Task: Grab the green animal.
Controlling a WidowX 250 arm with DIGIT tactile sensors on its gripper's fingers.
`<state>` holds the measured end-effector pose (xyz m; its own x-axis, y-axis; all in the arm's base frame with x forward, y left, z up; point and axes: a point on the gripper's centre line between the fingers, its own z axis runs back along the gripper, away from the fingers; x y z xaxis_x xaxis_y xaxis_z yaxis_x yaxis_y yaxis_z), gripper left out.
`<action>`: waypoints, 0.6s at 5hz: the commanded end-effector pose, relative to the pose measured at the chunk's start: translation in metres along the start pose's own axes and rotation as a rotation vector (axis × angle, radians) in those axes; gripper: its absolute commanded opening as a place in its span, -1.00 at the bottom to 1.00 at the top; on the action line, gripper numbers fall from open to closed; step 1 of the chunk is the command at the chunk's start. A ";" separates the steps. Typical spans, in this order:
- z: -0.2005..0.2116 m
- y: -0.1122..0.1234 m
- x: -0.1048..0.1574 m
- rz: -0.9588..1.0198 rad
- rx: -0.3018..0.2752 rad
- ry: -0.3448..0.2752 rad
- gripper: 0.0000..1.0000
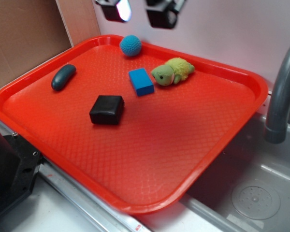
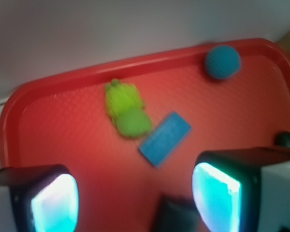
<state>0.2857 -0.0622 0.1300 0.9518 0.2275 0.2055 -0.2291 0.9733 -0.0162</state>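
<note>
Red and waffle-textured, the tray (image 1: 203, 145) sits tilted over the edge of a grey sink (image 1: 261, 193), with a pale wall behind it and a grey faucet (image 1: 280, 96) rising at the right. Your target, the green animal (image 1: 172, 71), lies on its side toward the tray's far edge, olive head pointing at the blue block (image 1: 141, 81), which lies just beside it, with at most a sliver of tray showing between them. The blue crocheted ball (image 1: 130, 45) rests against the far rim, near but apart from the toy; the dark teal oval (image 1: 63, 77) and a black block (image 1: 107, 109) lie well apart on the left. Your gripper (image 2: 135, 193) hangs high above the tray with its fingers spread wide and nothing between them; the wrist view, though blurred, shows the toy ahead of the fingers rather than under them. You should first carry the gripper forward until the plush body sits centred in that gap, then descend. Aim for the yellow-green body rather than the head, since the head is crowded by the block and a finger landing there would likely shove or pinch the block too. Turn the wrist so the fingers close across the narrow width of the body. Plush compresses, so go low, nearly to the tray, before you close, and close fully.
</note>
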 end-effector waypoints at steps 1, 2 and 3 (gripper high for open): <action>-0.029 -0.010 0.029 0.018 0.021 -0.039 1.00; -0.047 -0.009 0.028 0.044 0.072 -0.031 1.00; -0.068 -0.007 0.030 0.041 0.083 -0.001 1.00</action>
<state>0.3173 -0.0620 0.0488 0.9536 0.2649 0.1428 -0.2791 0.9560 0.0900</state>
